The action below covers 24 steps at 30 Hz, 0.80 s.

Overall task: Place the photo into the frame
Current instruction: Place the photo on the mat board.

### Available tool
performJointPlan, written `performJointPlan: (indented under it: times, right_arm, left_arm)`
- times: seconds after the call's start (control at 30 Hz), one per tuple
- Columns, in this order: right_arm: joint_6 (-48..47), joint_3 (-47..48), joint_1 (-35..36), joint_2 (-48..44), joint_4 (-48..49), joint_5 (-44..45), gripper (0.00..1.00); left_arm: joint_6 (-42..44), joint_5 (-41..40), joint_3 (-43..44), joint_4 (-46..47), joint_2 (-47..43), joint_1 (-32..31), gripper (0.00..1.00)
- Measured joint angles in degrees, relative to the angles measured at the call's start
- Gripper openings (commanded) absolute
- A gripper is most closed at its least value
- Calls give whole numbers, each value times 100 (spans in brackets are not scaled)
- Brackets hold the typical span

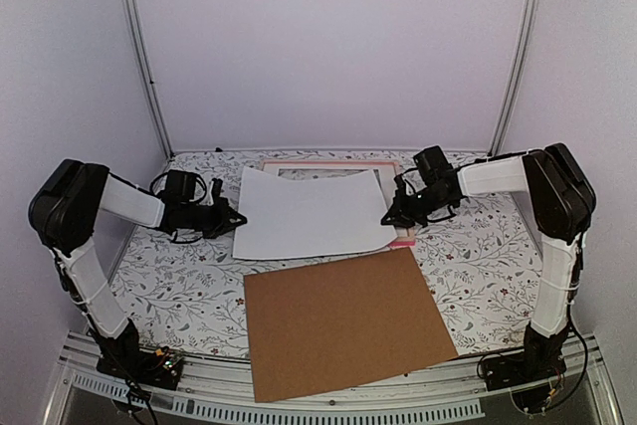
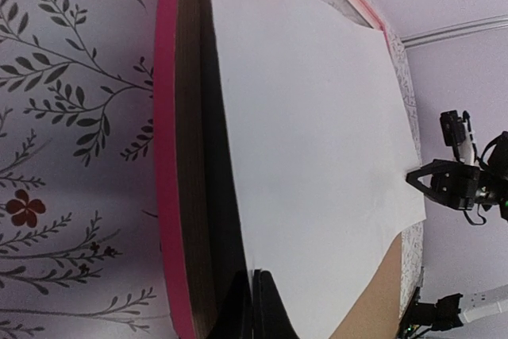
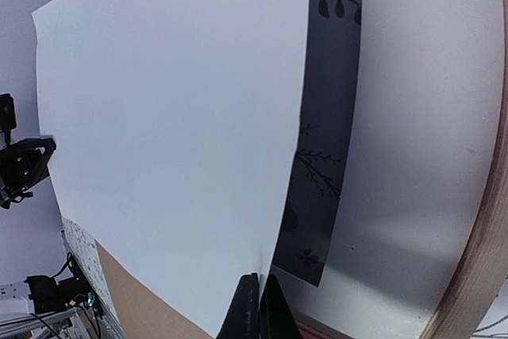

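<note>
Your photo (image 1: 311,211) shows only a plain white back, so the printed face cannot be seen. It is one unbroken rectangular sheet, slightly bowed, with its far edge curving. It lies over the pink frame (image 1: 328,163) at the 12 o'clock side of the table (image 1: 478,266). It covers most of the frame but is not seated in it. In the left wrist view the sheet's edge stands clear of the frame's pink rail (image 2: 165,156), with a dark gap beneath.

Of the frame you see only the far rail, the right side rail and the corner at 4 o'clock of the sheet. In the right wrist view a white mat (image 3: 413,117) lies inside the frame. Through its dark opening you can see the table's floral pattern, and the sheet overhangs part of that opening. A plain brown backing board (image 1: 343,320) lies flat at 6 o'clock of the sheet. Its far edge is just beside the sheet's near edge, and you cannot tell whether they touch.

The left gripper (image 1: 237,218) meets the sheet at its 9 o'clock edge. Its fingers (image 2: 266,311) are pressed together about the middle of that edge. The right gripper (image 1: 386,218) sits at the 3 o'clock edge, with its fingers (image 3: 274,311) pinched tight on the sheet's margin. Both arms reach in low from the sides.
</note>
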Motion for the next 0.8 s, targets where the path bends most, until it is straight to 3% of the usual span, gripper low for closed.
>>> performJointPlan:
  times: [0.23, 0.43, 0.8]
  right_arm:
    - [17, -197, 2, -280, 153, 11, 0]
    - [42, -195, 2, -520, 433, 127, 0]
    - [103, 190, -31, -483, 367, 535, 0]
  left_arm:
    - [96, -11, 221, -162, -2, -2, 0]
    - [173, -59, 1001, -470, 48, -2, 0]
    - [385, -186, 2557, -1095, 1198, -2, 0]
